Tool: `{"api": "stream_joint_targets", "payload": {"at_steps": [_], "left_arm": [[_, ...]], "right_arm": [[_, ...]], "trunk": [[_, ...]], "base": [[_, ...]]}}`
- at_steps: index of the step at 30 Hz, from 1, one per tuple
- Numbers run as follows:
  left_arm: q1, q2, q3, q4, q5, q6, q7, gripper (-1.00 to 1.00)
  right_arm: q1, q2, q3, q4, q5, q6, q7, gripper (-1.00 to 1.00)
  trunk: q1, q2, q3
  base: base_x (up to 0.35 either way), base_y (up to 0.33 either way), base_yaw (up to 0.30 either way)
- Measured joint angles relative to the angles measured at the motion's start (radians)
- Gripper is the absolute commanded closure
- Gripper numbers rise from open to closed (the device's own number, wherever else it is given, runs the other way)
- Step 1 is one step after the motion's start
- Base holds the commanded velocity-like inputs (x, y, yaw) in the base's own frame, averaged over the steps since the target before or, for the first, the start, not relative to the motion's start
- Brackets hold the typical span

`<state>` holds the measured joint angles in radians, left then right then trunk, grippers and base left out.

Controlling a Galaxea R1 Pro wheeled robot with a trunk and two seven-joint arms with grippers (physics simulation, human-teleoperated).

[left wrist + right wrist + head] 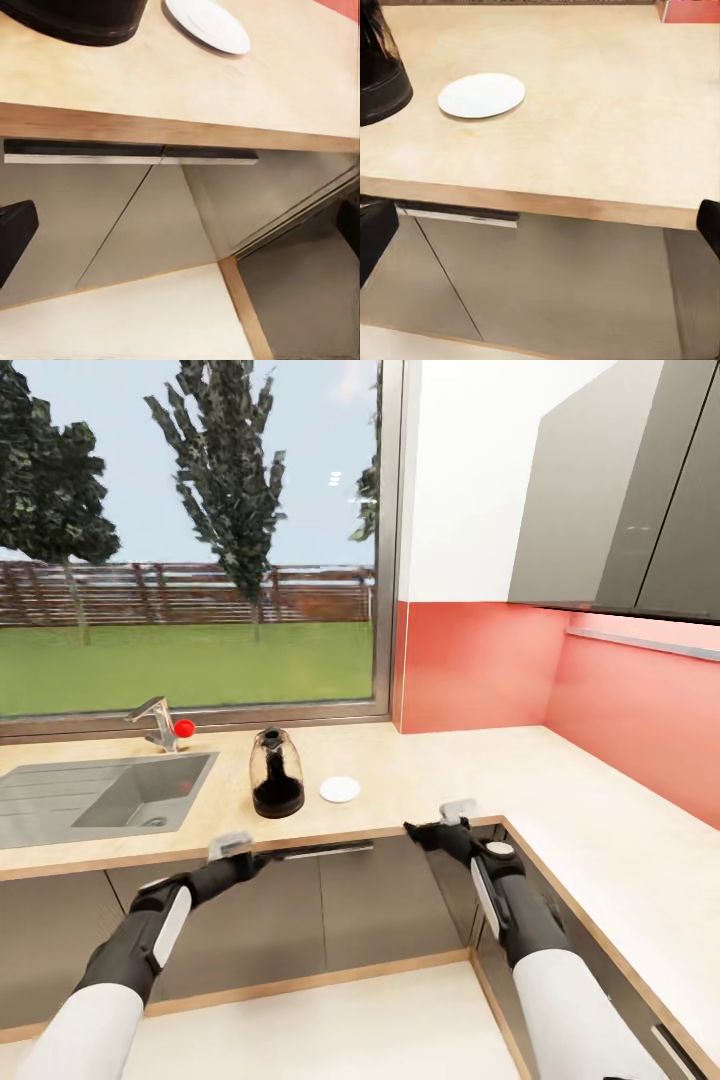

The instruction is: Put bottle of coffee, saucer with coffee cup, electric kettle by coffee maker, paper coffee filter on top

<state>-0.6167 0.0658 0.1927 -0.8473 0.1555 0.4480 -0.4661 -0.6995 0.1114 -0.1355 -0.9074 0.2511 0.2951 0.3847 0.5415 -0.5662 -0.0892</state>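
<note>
Wooden light bench ahead of both my tools. Dark glass electric kettle with black base beyond left tool; small white round saucer just beside it, ahead-left of right tool. Both tools empty, fingers spread. Saucer likely light, brittle, slippery; pinch rim. No readable labels.
</note>
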Motion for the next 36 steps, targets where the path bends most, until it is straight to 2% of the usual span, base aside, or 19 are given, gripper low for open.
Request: {"api": "stream_joint_targets", "payload": {"at_steps": [3,5,7,10,13,27,32,36], "left_arm": [[-0.022,0.003,-0.001,-0.007,0.002,0.056,0.001,-1.00],[-0.026,0.005,-0.001,-0.008,0.003,0.067,0.001,-1.00],[-0.028,0.006,-0.001,-0.009,0.003,0.074,0.001,-1.00],[-0.026,0.009,-0.004,-0.024,0.002,0.172,0.000,-1.00],[-0.015,0.011,0.000,-0.088,0.002,0.215,-0.001,-1.00],[-0.015,0.002,0.003,-0.101,0.004,0.220,-0.002,-1.00],[-0.016,0.001,0.005,-0.102,0.005,0.221,-0.002,-1.00],[-0.015,0.000,0.009,-0.102,0.006,0.221,-0.003,-1.00]], "right_arm": [[-0.049,0.015,0.000,-0.003,-0.001,0.093,0.000,-1.00],[-0.058,0.021,0.000,-0.005,-0.001,0.117,0.000,-1.00],[-0.063,0.024,0.000,-0.003,0.000,0.130,0.001,-1.00],[-0.068,0.026,0.003,0.012,0.004,0.143,0.003,-1.00],[-0.068,0.026,0.005,0.011,0.004,0.148,0.002,-1.00],[-0.068,0.028,0.004,0.001,-0.001,0.153,0.001,-1.00],[-0.068,0.039,0.006,0.004,-0.001,0.153,0.004,-1.00],[-0.068,0.043,0.008,0.005,0.000,0.155,0.100,-1.00]], "trunk": [[0.000,0.000,0.000],[0.000,0.000,0.000],[0.000,0.000,0.000],[0.000,0.000,0.000],[0.000,0.000,0.000],[-0.001,0.000,0.000],[-0.001,0.000,0.000],[-0.001,0.000,0.000]], "base": [[0.000,0.000,0.000],[0.000,0.000,0.000],[0.000,0.000,0.000],[0.000,0.000,0.000],[0.086,0.000,0.000],[0.290,-0.147,0.000],[0.288,-0.209,0.000],[0.288,-0.209,0.000]]}}
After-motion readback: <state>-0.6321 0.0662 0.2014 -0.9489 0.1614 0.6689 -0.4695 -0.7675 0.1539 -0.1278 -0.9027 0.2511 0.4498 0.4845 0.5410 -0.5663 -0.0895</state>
